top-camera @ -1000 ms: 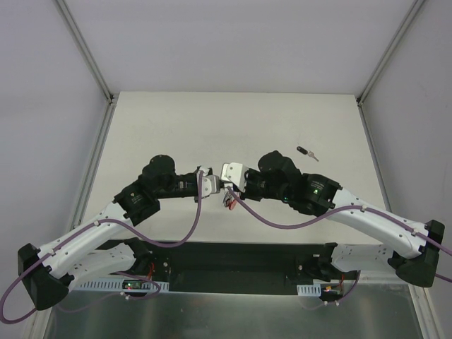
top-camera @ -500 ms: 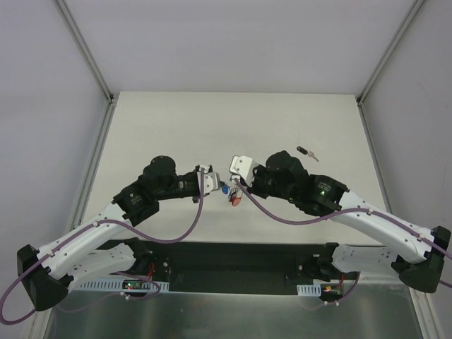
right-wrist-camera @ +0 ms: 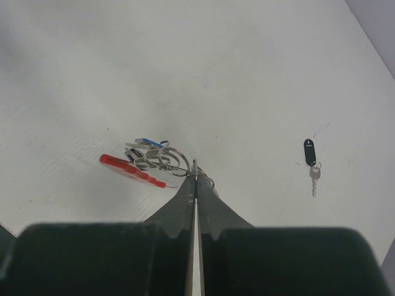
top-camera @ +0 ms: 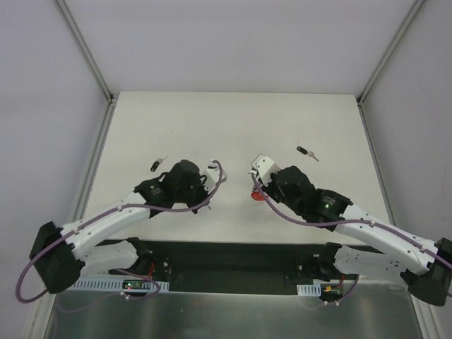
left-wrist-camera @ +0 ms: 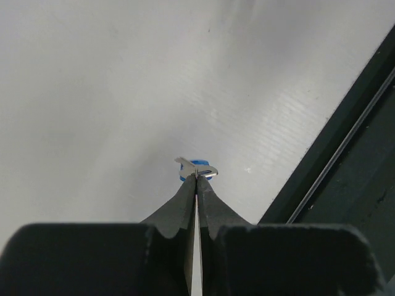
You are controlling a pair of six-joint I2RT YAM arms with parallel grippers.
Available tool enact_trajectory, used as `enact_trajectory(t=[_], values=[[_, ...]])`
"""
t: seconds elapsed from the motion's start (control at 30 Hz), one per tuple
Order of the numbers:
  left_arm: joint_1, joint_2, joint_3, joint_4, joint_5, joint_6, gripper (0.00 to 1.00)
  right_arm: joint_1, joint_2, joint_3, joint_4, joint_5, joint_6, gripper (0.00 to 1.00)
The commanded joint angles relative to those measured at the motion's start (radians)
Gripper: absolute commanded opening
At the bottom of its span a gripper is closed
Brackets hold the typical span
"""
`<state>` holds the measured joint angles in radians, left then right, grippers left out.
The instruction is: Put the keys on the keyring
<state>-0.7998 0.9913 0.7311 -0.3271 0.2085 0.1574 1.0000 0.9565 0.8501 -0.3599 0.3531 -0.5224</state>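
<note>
My left gripper [left-wrist-camera: 197, 176] is shut on a small blue-headed key [left-wrist-camera: 199, 166], holding it by its silver blade above the table. In the top view this gripper [top-camera: 210, 181] is left of centre. My right gripper [right-wrist-camera: 195, 172] is shut on the silver ring end of the keyring [right-wrist-camera: 162, 159]. Its red plastic band [right-wrist-camera: 129, 169] and a small blue-headed piece [right-wrist-camera: 148, 142] lie to the left of the tips. In the top view the red band [top-camera: 258, 195] shows below the right gripper [top-camera: 258, 188]. The two grippers are apart.
A black-headed key [top-camera: 306, 152] lies on the table at the back right and also shows in the right wrist view [right-wrist-camera: 310, 154]. Another small black key [top-camera: 157, 165] lies behind the left arm. The dark front edge of the table [left-wrist-camera: 345, 160] is close to the left gripper.
The two grippers, close together at the centre before, have drawn apart. The left went left with the blue key, the right went right with the keyring. The left black key came into view.
</note>
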Motion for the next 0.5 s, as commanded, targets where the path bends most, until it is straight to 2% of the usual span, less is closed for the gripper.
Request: enact_trajectory(t=[0.0,0.3,0.47], values=[[-0.010,0.247,0.088,-0.105,-0.052,-0.097,0.00,-0.001,-0.085,-0.051,0.121,0.139,0.087,0.01],[-0.009,0.660,0.321,-0.119,-0.101,-0.058,0.00,0.000,-0.154,-0.149,0.177,0.239,0.105,0.01],[-0.004,0.799,0.425,-0.124,-0.104,-0.042,0.00,-0.001,-0.173,-0.169,0.191,0.270,0.111,0.01]])
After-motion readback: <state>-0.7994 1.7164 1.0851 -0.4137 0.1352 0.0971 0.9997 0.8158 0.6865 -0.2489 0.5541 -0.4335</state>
